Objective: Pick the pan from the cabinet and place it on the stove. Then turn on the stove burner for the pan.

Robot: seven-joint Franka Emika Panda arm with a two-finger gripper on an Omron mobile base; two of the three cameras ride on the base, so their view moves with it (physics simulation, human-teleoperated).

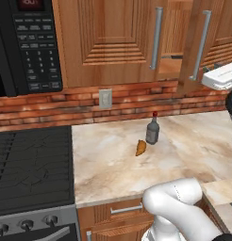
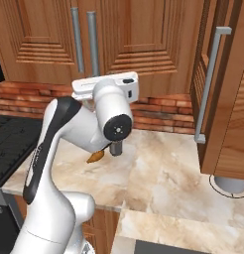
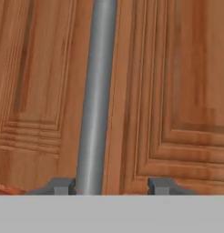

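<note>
The cabinet [image 1: 113, 37] shows two long silver bar handles in the left base view, and three in the right base view. The third handle [image 2: 208, 84] is on a door swung open at the right edge.

On the counter [image 1: 193, 146] stand one small dark bottle [image 1: 152, 129] and, just beside it, one orange pastry [image 1: 141, 148].

The left base view takes in one black microwave [image 1: 28, 42], one wall socket [image 1: 105, 98] and the stove [image 1: 28, 164] with three round knobs along its front. Its grates are bare.

The right base view adds one round grey object [image 2: 230, 186] on the counter under the open door. What it is cannot be told.

The pan cannot be made out for certain. In the gap of the ajar door a thin dark streak [image 1: 173, 56] lies on the shelf and may be its handle.

In the hand view the gripper [image 3: 110, 186] is released, its two fingertips spread wide. One upright handle [image 3: 95, 91] stands between them, close to the left tip, and nothing is grasped.
</note>
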